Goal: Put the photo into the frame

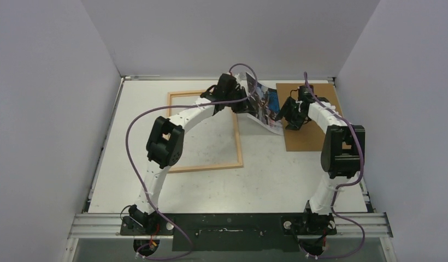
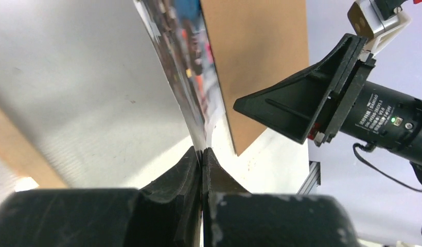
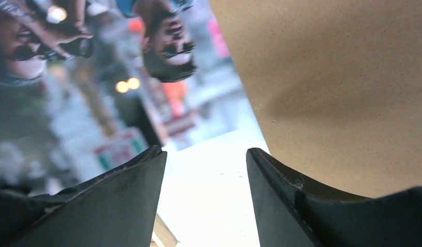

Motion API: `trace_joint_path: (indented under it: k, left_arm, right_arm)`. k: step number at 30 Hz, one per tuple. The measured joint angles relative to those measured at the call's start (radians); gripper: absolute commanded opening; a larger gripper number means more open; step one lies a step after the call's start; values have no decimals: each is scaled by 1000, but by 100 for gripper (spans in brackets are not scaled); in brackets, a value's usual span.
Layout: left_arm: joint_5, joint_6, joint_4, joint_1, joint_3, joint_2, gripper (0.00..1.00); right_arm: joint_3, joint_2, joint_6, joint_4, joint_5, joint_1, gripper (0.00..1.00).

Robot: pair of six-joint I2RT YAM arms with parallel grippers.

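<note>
The photo (image 1: 264, 105) is held off the tabletop (image 1: 211, 185), tilted and slightly bowed, at the far middle of the workspace between the two arms. Its printed side is turned towards the right arm, and its lower white-bordered edge hangs just beside the near left corner of the backing board (image 1: 312, 139). In the left wrist view the photo (image 2: 184, 72) is seen almost edge-on, rising from the fingertips. One edge is pinched by the left tool (image 1: 245, 100), whose fingers (image 2: 191, 164) are pressed together on the print with no gap seen between them.

The right tool (image 1: 284, 114) is set close to the opposite side of the photo, with its jaws spread apart. In the right wrist view the photo (image 3: 95, 77) fills the upper left and the brown backing board (image 3: 343, 77) the right, with a white strip between the two fingers (image 3: 132, 206). Whether that strip is the photo's border or the tabletop cannot be told, and no contact with the print can be made out.

The frame (image 1: 239, 143) lies flat on the tabletop to the left of the photo. Its far right corner is covered by the left arm, and only bare tabletop is seen inside its rails.
</note>
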Motion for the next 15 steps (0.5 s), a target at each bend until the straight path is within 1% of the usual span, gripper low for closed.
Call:
trace_joint_path:
  k: [6, 11, 15]
  left_arm:
    - [49, 178, -282, 59, 201, -54, 0]
    - [76, 340, -495, 63, 325, -88, 0]
    - [109, 451, -654, 66, 404, -124, 0]
  right_arm:
    - [36, -71, -3, 8, 0, -5, 60]
    - [42, -120, -10, 36, -8, -5, 62]
    - [43, -172, -51, 86, -36, -4, 64]
